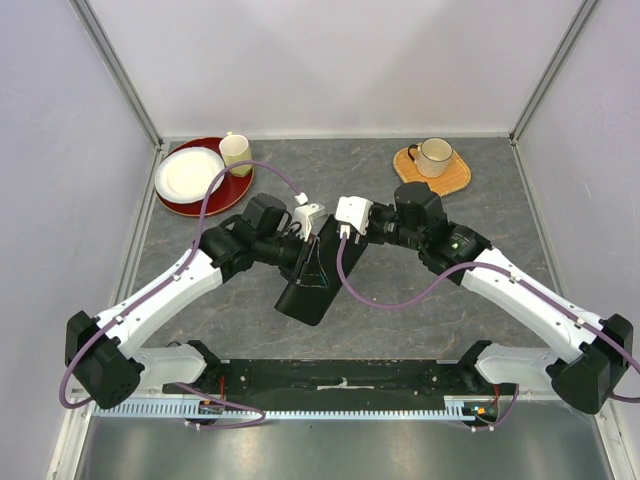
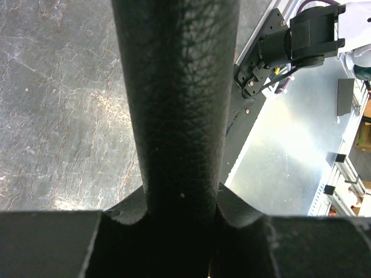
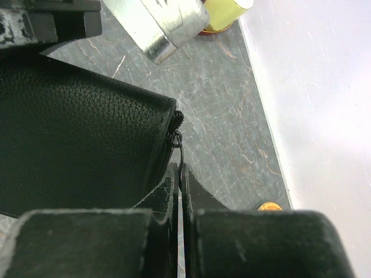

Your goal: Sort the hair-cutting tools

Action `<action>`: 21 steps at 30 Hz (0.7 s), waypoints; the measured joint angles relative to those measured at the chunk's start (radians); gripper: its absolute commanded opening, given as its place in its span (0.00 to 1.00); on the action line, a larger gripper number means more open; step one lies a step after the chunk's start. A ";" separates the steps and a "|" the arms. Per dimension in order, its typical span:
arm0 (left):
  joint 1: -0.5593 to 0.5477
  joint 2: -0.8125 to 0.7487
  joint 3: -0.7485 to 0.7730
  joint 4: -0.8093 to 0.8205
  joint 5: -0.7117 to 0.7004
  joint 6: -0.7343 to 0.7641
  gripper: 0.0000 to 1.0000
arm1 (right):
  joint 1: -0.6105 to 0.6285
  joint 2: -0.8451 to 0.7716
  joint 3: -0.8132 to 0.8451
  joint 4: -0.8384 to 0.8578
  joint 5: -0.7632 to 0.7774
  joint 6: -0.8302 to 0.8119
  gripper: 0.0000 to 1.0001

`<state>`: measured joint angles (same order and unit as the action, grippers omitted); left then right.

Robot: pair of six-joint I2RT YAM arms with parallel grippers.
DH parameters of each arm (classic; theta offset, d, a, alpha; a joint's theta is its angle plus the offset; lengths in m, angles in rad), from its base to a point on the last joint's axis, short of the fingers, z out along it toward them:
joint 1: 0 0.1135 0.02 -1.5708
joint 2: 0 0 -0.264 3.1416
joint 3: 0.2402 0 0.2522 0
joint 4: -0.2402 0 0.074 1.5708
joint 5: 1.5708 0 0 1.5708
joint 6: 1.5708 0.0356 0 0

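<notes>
We can read no text, label, brand, number or sign in any of the three views. The black grained leather zip case point(image 1: 305, 295), the round white plate point(image 1: 188, 174), the pale yellow mug point(image 1: 236, 152) and the white mug point(image 1: 434, 156) show us only plain surfaces.

We see the black case point(image 1: 305, 290) blocking the worktop point(image 1: 340, 165) centre; red tray point(image 1: 180, 206) and wooden coaster point(image 1: 452, 180) fill the far corners, with open room between them.
</notes>
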<state>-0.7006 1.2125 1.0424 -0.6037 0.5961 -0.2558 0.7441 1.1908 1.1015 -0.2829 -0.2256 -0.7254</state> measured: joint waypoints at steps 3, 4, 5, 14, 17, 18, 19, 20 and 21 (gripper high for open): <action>0.000 0.001 0.000 0.000 0.000 0.003 0.02 | 0.000 0.003 0.000 0.011 -0.006 0.014 0.00; 0.000 0.001 0.000 0.002 0.000 0.005 0.02 | 0.000 0.003 0.000 0.016 -0.006 0.026 0.03; 0.000 0.000 0.000 0.006 -0.001 0.006 0.02 | -0.001 0.003 0.000 0.023 -0.004 0.037 0.11; -0.014 0.031 0.000 -0.084 -0.096 0.003 0.02 | 0.000 -0.101 -0.032 0.180 0.226 0.278 0.89; -0.012 0.038 0.002 -0.100 -0.157 -0.014 0.02 | 0.000 -0.187 -0.031 0.155 0.411 0.409 0.98; -0.009 0.043 0.006 -0.102 -0.175 -0.024 0.02 | 0.000 -0.211 -0.026 0.123 0.478 0.461 0.98; -0.007 0.048 0.011 -0.102 -0.187 -0.032 0.02 | 0.000 -0.225 -0.019 0.095 0.528 0.500 0.98; -0.005 0.060 0.021 -0.098 -0.206 -0.050 0.02 | -0.001 -0.240 -0.011 0.053 0.590 0.561 0.98; -0.001 0.074 0.032 -0.094 -0.217 -0.065 0.02 | -0.002 -0.253 -0.009 0.024 0.629 0.616 0.98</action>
<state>-0.7017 1.2865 1.0744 -0.6979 0.3790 -0.3210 0.7422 0.9379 1.0927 -0.2588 0.4038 -0.1093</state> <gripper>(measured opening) 0.300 0.976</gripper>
